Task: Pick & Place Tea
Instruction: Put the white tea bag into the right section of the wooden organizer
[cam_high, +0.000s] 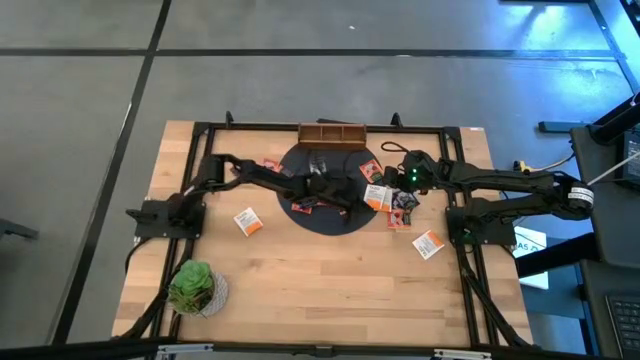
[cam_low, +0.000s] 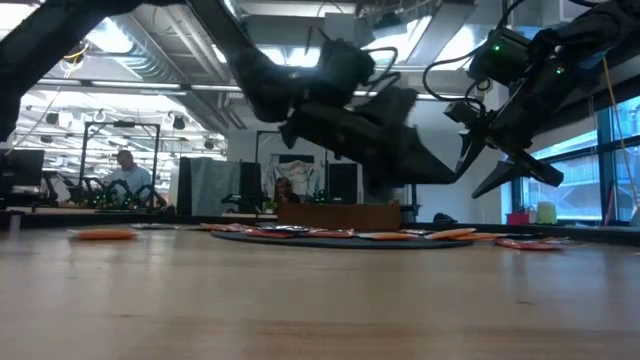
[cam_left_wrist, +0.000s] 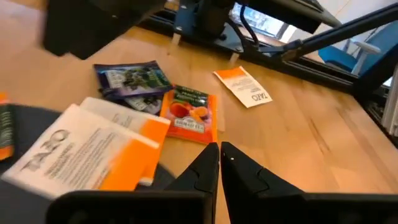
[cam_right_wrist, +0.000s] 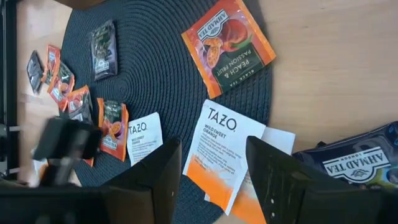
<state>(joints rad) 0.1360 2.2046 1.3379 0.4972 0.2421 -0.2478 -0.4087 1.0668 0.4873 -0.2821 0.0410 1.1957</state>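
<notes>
Several small tea packets lie flat on and around the black round mat (cam_high: 325, 215). My left gripper (cam_left_wrist: 219, 155) is shut and empty, hovering low over the mat's right part (cam_high: 350, 203), short of a white-and-orange packet (cam_left_wrist: 87, 152), an orange-red one (cam_left_wrist: 188, 115) and a dark purple one (cam_left_wrist: 130, 79). My right gripper (cam_right_wrist: 214, 165) is open and raised above the mat's right edge (cam_high: 392, 185). It points down with its fingers on either side of a white-and-orange packet (cam_right_wrist: 221, 152) lying below. An orange-red packet (cam_right_wrist: 229, 46) lies farther onto the mat. The low view shows the right gripper (cam_low: 490, 170) clear of the table.
A wooden box (cam_high: 332, 133) stands at the mat's far edge. A green potted plant (cam_high: 195, 287) sits near the table's near left corner. Loose packets lie on bare wood left (cam_high: 247, 221) and right (cam_high: 428, 243) of the mat. A black frame (cam_high: 200, 140) rims the table.
</notes>
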